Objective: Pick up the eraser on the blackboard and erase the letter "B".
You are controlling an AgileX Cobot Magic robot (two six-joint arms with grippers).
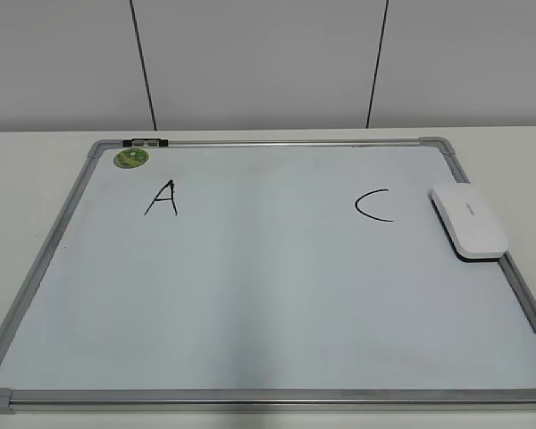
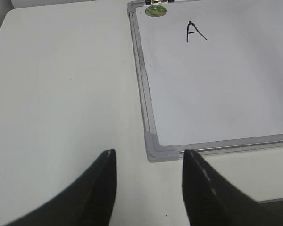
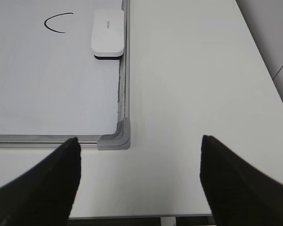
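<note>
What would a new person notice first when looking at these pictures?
First comes the big white board with its grey frame, which fills most of the table. Two black letters stand out on it: the A on the left and the C on the right, with blank space between them. After that, the white eraser lies at the right edge beside the C, and a small green magnet sits in the top left corner.

- Left tool [image 2: 148, 188]: jaws parted, nothing between, hovering over bench, pointing forward.
- Right tool [image 3: 139, 181]: jaws spread wider, empty, hovering over bench, pointing forward.
</note>
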